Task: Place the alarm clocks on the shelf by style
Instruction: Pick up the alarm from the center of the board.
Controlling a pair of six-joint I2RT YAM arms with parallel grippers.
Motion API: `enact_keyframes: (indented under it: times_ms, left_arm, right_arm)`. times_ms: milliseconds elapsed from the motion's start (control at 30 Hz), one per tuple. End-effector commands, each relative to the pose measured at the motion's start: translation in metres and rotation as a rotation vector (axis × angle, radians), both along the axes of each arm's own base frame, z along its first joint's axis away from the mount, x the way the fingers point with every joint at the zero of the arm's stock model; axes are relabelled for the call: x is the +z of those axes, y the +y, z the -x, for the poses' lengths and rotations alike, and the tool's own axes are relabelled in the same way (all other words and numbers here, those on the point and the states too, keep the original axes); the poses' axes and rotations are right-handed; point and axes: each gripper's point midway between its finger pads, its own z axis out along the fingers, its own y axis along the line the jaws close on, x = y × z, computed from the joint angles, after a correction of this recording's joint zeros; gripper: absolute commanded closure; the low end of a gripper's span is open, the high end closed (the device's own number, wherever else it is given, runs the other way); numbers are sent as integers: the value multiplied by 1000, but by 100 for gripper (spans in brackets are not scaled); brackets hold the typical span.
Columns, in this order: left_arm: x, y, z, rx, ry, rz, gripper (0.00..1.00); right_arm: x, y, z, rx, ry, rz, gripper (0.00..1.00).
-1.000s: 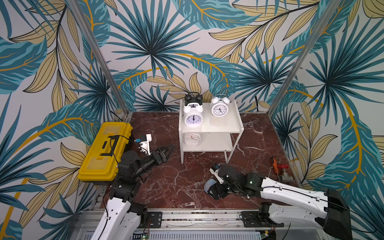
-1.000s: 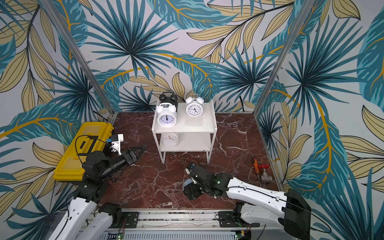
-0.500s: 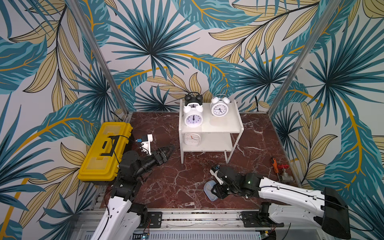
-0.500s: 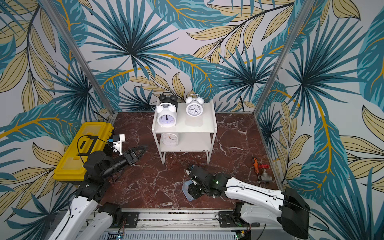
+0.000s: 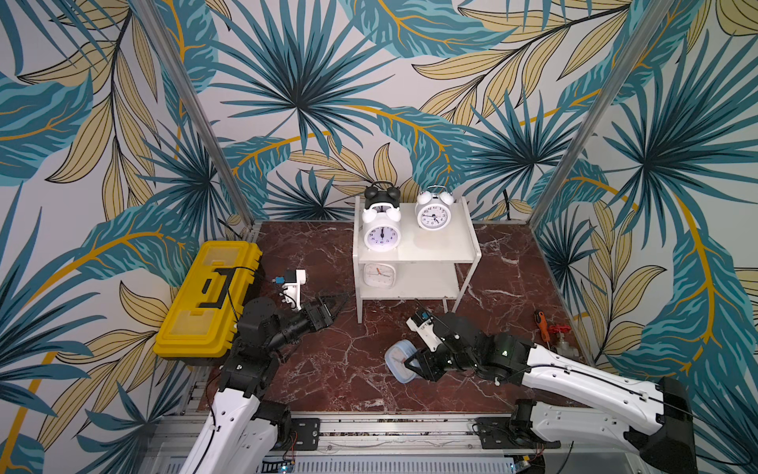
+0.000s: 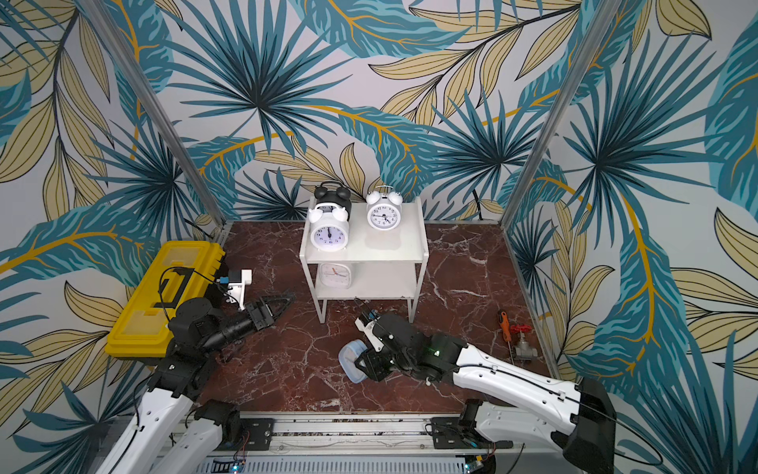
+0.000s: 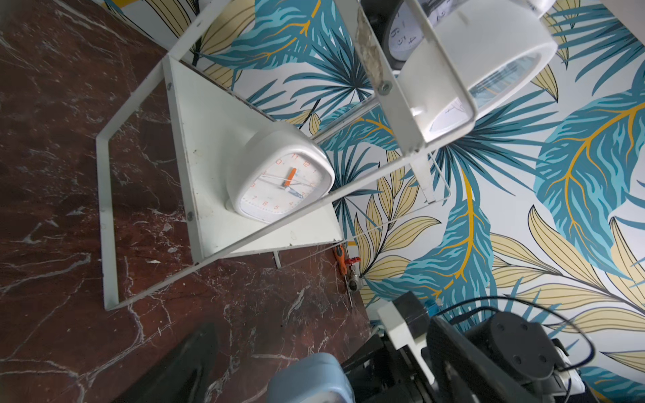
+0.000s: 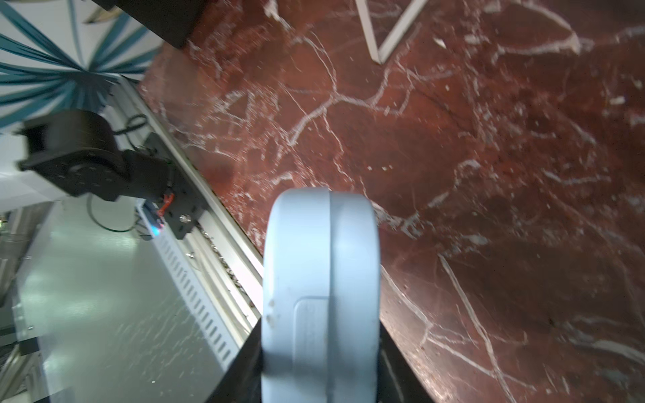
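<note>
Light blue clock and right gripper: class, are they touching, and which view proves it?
Touching. The right wrist view shows the right gripper, jaws pressed against both sides of the light blue clock.

Glossy red marble-look tabletop (image 5: pixel 328 369), matt white shelf (image 5: pixel 443 246), smooth plastic light-blue clock (image 8: pixel 321 279); glossy plastic toolbox (image 5: pixel 192 324)

Three twin-bell clocks (image 5: pixel 382 237) (image 5: pixel 433 215) (image 5: pixel 381 193), two square clocks (image 5: pixel 379 275) (image 5: pixel 393 355), one shelf (image 5: pixel 453 246).
</note>
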Motion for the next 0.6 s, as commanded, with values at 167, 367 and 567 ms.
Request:
enact_keyframes:
  times_ms: [167, 367, 567]
  left_arm:
    - [15, -38, 40, -278, -38, 63, 4]
    - [23, -66, 54, -436, -62, 116, 7]
    - [22, -71, 49, -456, -58, 112, 11]
  right_arm:
    - [96, 19, -14, 137, 40, -443, 87]
    - [139, 16, -20, 185, 59, -620, 87]
    - [153, 17, -19, 220, 97, -696, 87]
